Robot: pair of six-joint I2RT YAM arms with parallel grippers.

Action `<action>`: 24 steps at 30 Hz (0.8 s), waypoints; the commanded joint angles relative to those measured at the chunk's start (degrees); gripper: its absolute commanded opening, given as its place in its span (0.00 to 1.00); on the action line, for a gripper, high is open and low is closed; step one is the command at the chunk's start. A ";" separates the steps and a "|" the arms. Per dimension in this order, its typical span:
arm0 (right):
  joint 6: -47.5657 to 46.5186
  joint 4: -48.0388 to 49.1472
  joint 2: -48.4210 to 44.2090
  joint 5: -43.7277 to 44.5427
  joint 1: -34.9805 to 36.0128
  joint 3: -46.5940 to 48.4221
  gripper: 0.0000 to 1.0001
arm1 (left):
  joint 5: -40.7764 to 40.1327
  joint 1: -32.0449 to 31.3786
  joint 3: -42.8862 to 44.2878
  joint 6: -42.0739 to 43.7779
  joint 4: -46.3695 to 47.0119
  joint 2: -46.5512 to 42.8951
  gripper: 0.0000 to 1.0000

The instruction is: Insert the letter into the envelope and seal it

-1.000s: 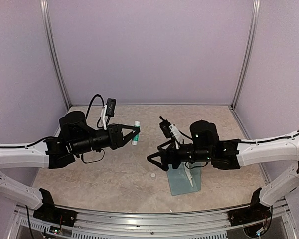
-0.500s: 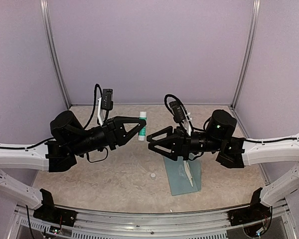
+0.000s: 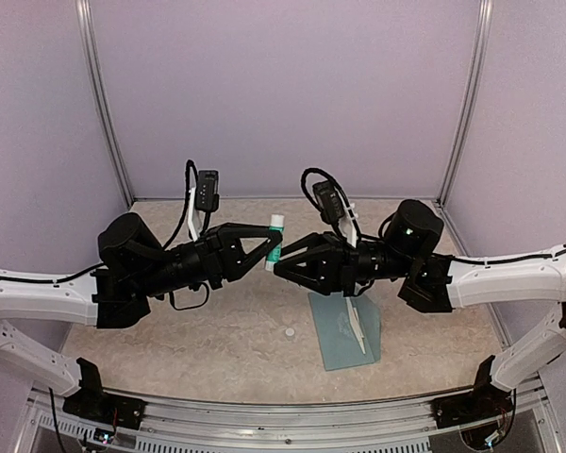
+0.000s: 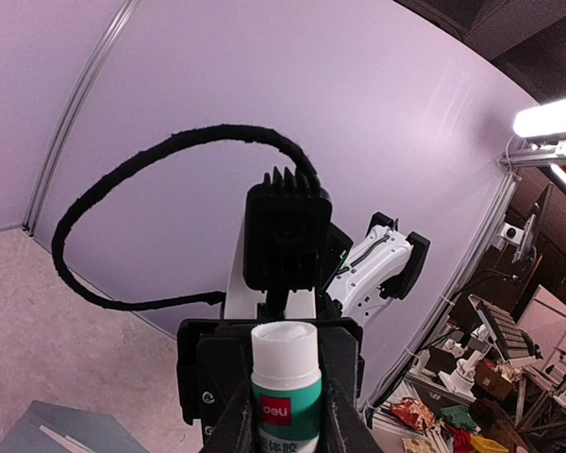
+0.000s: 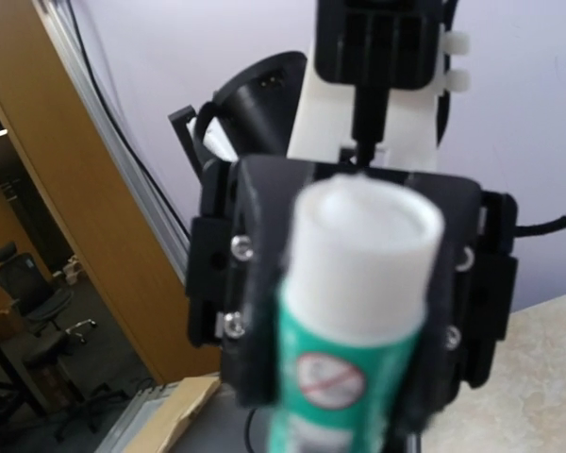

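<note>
From above: left gripper [image 3: 268,247] squeezed tight on a white and green glue stick [image 3: 275,236], high over the bench [image 3: 217,321]. Right gripper [image 3: 285,265] just beside the stick, fingers closing on it. Below the right gripper, flat on the bench, the teal envelope [image 3: 335,344], with a thin white strip [image 3: 357,328] on it, too thin to tell what. Small white cap [image 3: 289,332] near the envelope.

From the left wrist: glue stick pinched between two fingers [image 4: 236,429], white top toward the right arm's black camera [image 4: 285,236]. Envelope corner low on the left.

From the right wrist: blurry glue stick very close, hiding much of the left gripper behind.

glue stick [image 5: 358,283]: blurred, base cropped | envelope [image 3: 342,342]: far end hidden
</note>
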 commanded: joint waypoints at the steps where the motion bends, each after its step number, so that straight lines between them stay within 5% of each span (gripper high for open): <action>1: 1.70 4.12 1.55 -2.34 -0.16 1.79 0.29 | 0.54 -0.33 1.53 -0.05 2.20 0.56 0.21; 6: 2.58 5.59 2.07 -2.09 -0.21 1.79 0.19 | 0.33 -0.31 1.14 0.05 2.20 0.56 0.21; 13: 2.79 4.94 3.58 -2.61 -0.17 2.77 0.27 | 0.88 -0.28 0.55 -0.47 3.62 0.48 0.21; 17: 2.73 4.93 3.57 -2.75 -0.20 2.90 0.14 | 0.90 -0.33 0.46 -0.39 3.17 0.39 0.21; 20: 1.51 2.56 2.67 -2.20 -0.49 2.89 0.07 | 0.66 -0.24 0.45 0.14 1.12 0.15 0.30; 24: -0.06 -1.64 1.06 -3.46 -1.30 2.62 0.03 | 2.07 0.41 1.34 0.66 -2.96 -0.87 0.55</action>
